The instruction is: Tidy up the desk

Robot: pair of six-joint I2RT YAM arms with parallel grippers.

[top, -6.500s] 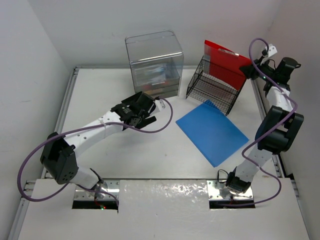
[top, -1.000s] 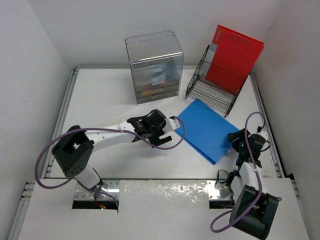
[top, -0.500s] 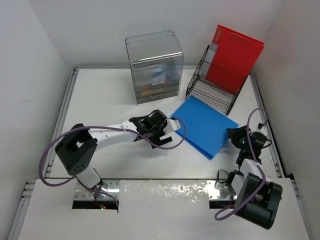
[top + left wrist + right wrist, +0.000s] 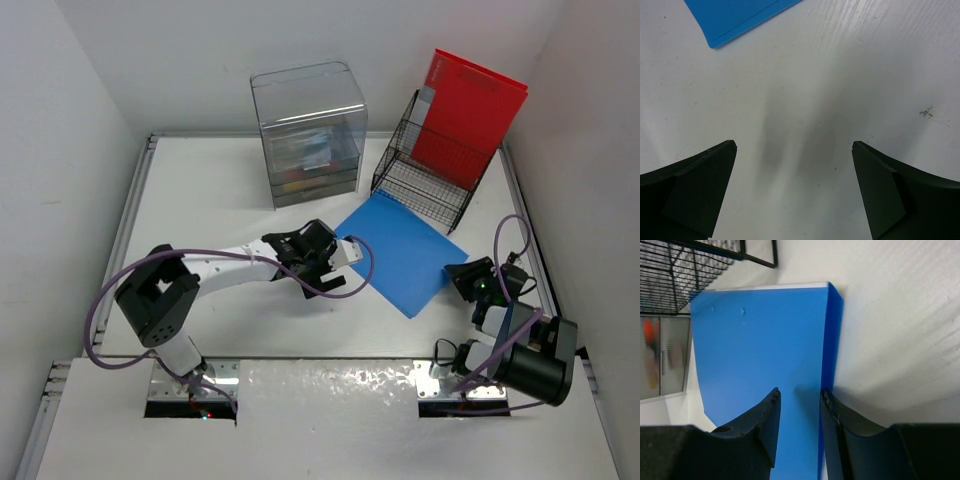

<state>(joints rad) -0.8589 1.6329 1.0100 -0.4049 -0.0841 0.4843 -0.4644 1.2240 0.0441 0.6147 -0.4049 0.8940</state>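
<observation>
The white desk (image 4: pixel 200 200) carries a blue folder (image 4: pixel 400 250) lying right of centre. My right gripper (image 4: pixel 460 277) is low at the folder's near right edge. In the right wrist view the gripper (image 4: pixel 800 395) stands a little open. One finger is over the blue face (image 4: pixel 755 350) and the other is against the folder's thick edge. My left gripper (image 4: pixel 338 258) is at the folder's left corner. It (image 4: pixel 794 147) is wide open and empty over bare desk (image 4: pixel 840 75), with the folder's corner (image 4: pixel 735 17) just ahead.
A black wire rack (image 4: pixel 420 180) at the back right holds an upright red folder (image 4: pixel 468 105). A clear drawer unit (image 4: pixel 308 130) stands at the back centre. White walls close in the left, back and right sides.
</observation>
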